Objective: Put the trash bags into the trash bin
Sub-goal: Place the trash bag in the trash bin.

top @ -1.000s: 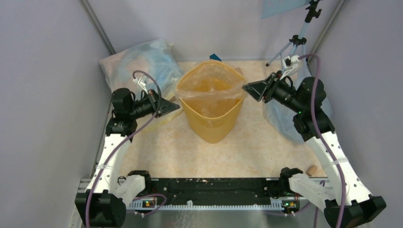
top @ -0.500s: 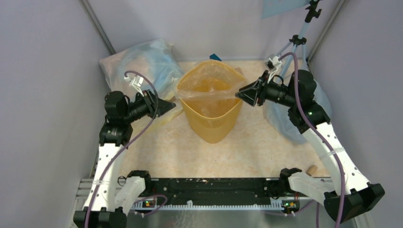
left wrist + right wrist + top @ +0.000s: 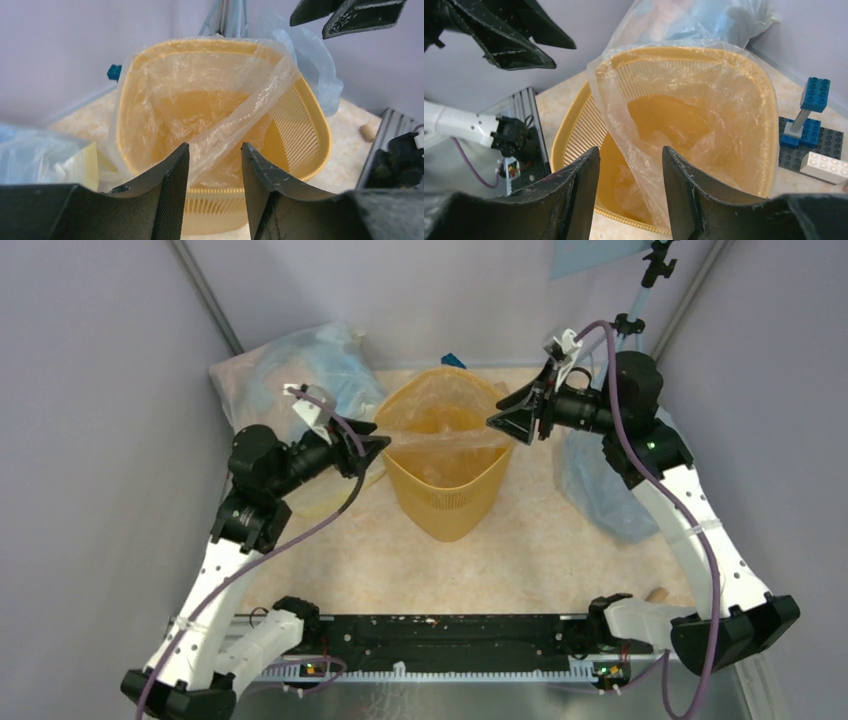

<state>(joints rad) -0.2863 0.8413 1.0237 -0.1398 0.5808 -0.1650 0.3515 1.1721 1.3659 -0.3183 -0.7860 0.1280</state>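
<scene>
Clear plastic film: one trash bag (image 3: 440,412), sitting inside the yellow bin (image 3: 448,502) on the bench (image 3: 350,560). Its far edge lies over the rim and its near edge sags across the mouth. My left tool (image 3: 378,446): clenched a second ago, now released at the bin's left rim, with film ahead of it but not gripped. My right tool (image 3: 497,424): released, lifted toward the right rim. I judge the lining nearly done; the slack near edge wants seating.
</scene>
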